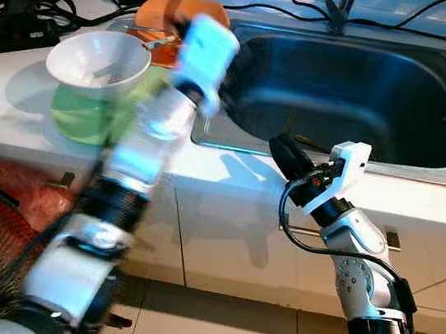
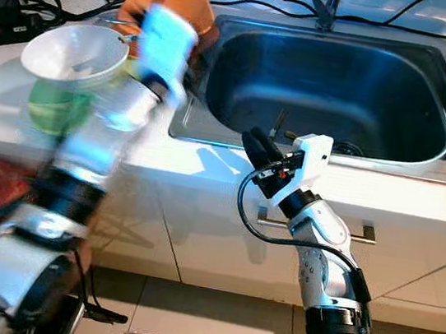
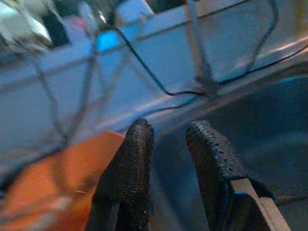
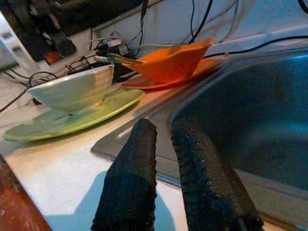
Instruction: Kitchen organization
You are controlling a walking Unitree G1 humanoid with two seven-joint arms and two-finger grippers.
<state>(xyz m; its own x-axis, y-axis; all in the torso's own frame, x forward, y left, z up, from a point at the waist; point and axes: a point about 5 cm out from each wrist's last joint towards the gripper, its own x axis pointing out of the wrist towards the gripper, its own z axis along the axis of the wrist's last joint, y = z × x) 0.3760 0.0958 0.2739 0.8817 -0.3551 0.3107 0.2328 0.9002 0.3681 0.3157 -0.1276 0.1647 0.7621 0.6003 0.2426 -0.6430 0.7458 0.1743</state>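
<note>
Left claw (image 3: 166, 144): my fingers stand a little apart with nothing between them, raised over the counter's back edge where the orange dish meets the sink; arm blurred in the head views
Right claw (image 4: 161, 144): my fingers are nearly together, a thin gap between them, holding nothing — held at the sink's front rim, pointing toward the dishes
White bowl (image 1: 98, 62): upright on the green plate, on the counter left of the sink
Green plate (image 1: 76, 117): flat on the white counter (image 1: 14, 117), just beside the sink's left rim
Orange dish (image 4: 171, 62): behind the bowl, on an orange plate at the sink's back left corner — chopsticks (image 4: 115, 59) rest across its edge
Sink (image 1: 433, 89): steel basin, faucet base at the back
Cables (image 1: 30, 3): black tangle at the counter's back left
</note>
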